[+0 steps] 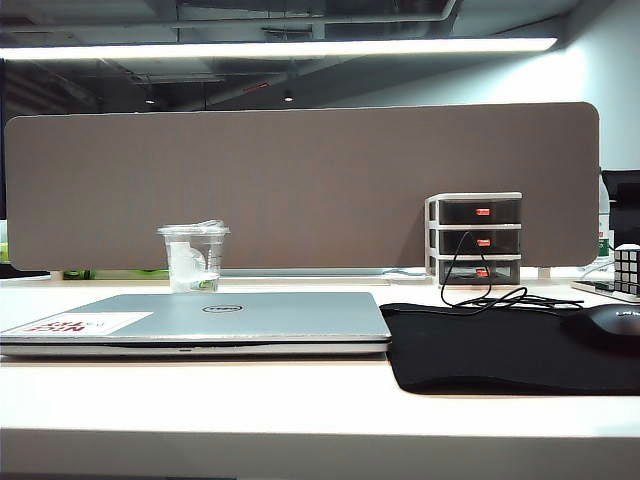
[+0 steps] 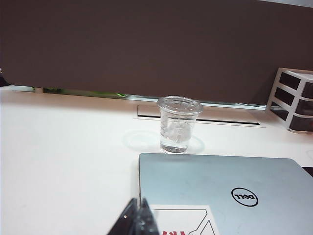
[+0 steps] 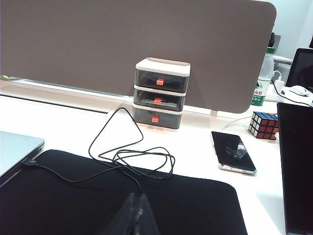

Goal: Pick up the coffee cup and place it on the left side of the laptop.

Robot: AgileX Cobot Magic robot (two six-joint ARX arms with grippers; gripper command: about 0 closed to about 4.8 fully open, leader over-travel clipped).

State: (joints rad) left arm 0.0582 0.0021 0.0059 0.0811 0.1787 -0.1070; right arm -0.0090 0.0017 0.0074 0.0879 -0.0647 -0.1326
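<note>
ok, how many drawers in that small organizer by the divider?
3. The small white-framed desktop organizer holds a top drawer, a middle drawer and a bottom drawer, stacked, each dark translucent with a red pull. None seems hidden.

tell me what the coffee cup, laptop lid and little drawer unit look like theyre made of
Coffee cup: clear thin plastic, see-through with glossy highlights. Laptop lid: probably brushed metal, matte silver sheen, though painted plastic is possible. Drawer unit: plastic, opaque white frame with smoky translucent drawers.
</note>
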